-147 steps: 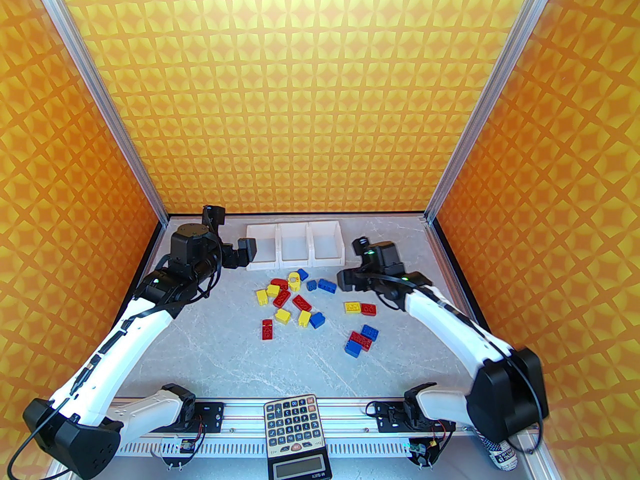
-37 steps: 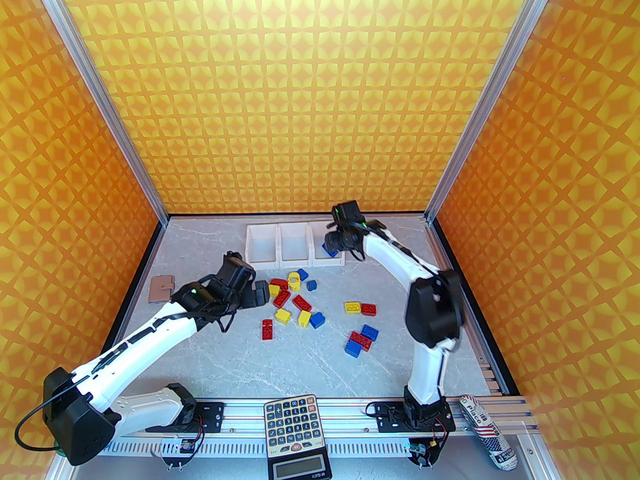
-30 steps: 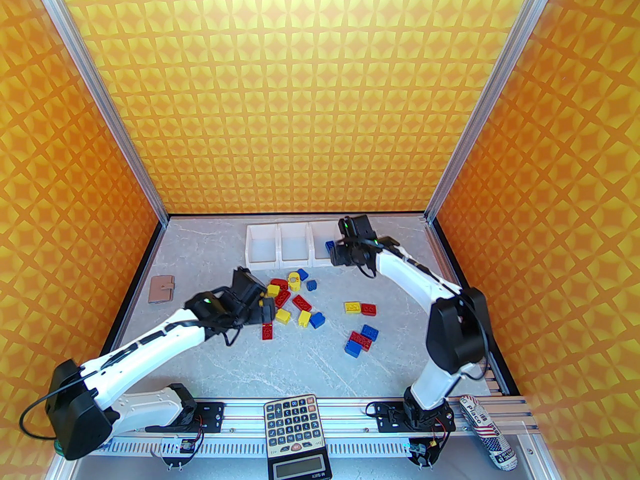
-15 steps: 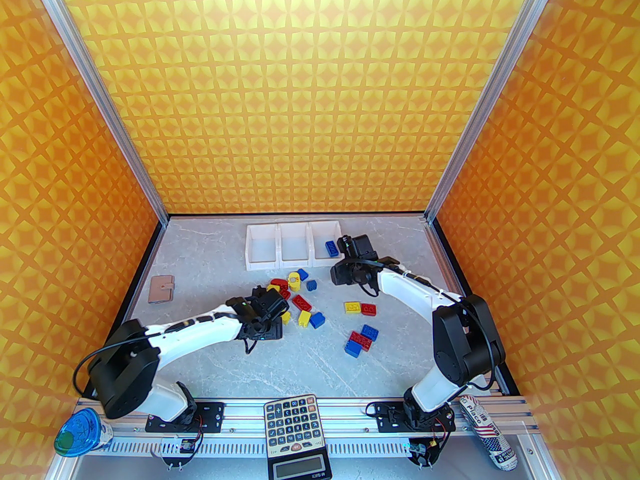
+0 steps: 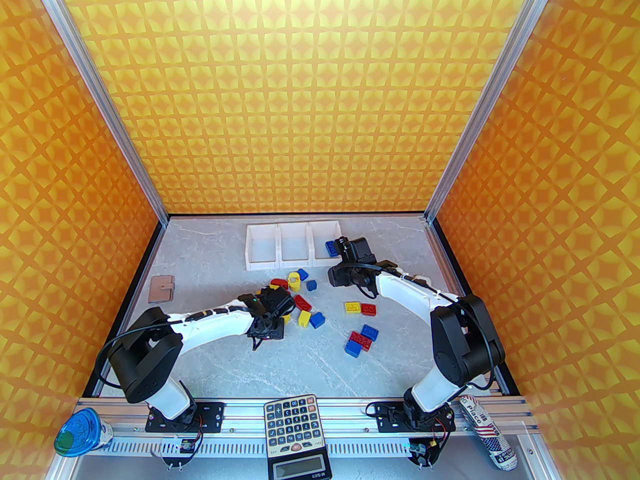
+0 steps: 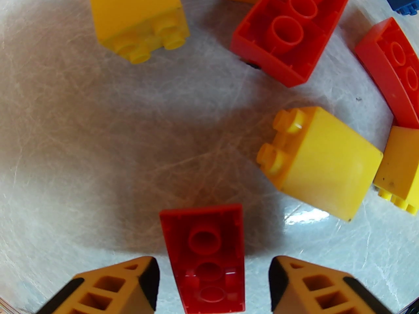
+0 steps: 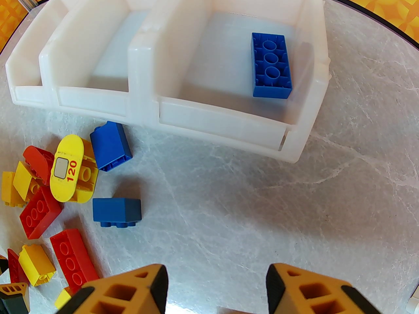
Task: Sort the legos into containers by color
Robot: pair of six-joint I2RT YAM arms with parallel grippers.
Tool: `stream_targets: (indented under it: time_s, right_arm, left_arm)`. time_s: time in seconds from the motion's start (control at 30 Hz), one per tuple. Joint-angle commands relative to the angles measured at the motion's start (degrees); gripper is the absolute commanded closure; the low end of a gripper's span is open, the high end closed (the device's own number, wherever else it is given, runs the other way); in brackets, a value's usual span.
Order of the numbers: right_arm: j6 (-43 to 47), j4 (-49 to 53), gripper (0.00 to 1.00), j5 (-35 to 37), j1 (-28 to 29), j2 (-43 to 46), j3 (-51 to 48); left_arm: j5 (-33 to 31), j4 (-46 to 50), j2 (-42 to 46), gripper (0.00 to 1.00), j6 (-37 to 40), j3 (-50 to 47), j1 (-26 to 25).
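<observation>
Red, yellow and blue legos [image 5: 300, 300] lie scattered mid-table, with a smaller group [image 5: 362, 340] to the right. My left gripper [image 6: 214, 283] is low over the table and open, its fingers either side of a red oblong brick [image 6: 204, 253], with a gap on the right side. In the top view it [image 5: 267, 325] sits at the pile's near edge. The three white containers [image 5: 277, 264] stand in a row at the back. One blue brick [image 7: 271, 65] lies in the right bin [image 7: 212, 123]. My right gripper [image 7: 216, 286] hangs open and empty in front of that bin.
A brown wallet [image 5: 161, 288] lies at the left edge. A calculator [image 5: 294, 425] rests on the front rail. A blue-lidded cup [image 5: 77, 430] and a flag-patterned can [image 5: 487, 430] lie at the front corners. Orange walls close in three sides.
My left gripper swung right and came down around the red oblong brick, its jaws narrowing. My right gripper drew back from the right bin, where the blue brick now lies.
</observation>
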State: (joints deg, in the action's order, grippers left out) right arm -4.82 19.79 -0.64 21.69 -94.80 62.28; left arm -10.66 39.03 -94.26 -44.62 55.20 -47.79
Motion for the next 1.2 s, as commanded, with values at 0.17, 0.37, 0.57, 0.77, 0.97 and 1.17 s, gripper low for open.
stream_targets:
  time_s: [0.17,0.37,0.57,0.77,0.97,1.17]
  right_arm:
    - [0.95,-0.37,0.46,-0.06,0.2,1.51,-0.4]
    - [0.82,-0.2,0.46,0.16,0.21,1.99,-0.48]
    - [0.7,-0.13,0.46,0.12,0.19,3.39,-1.09]
    - [0.13,-0.88,0.46,1.08,0.21,6.78,-3.86]
    - [1.28,-4.07,0.46,-1.78,0.2,8.79,-7.67]
    - [1.65,-10.91,0.46,-7.36,0.22,8.69,-10.38]
  left_arm:
    - [0.96,0.44,-1.83,0.55,1.38,1.9,0.15]
    - [0.58,1.2,-1.44,0.62,1.95,2.65,0.38]
    - [-0.51,4.88,1.64,0.65,4.85,4.69,2.89]
    - [-0.59,6.08,5.96,0.66,9.96,7.67,7.36]
    - [-0.51,4.62,3.67,0.66,16.3,14.88,16.35]
    - [0.21,3.34,-4.45,0.66,21.91,26.77,21.6]
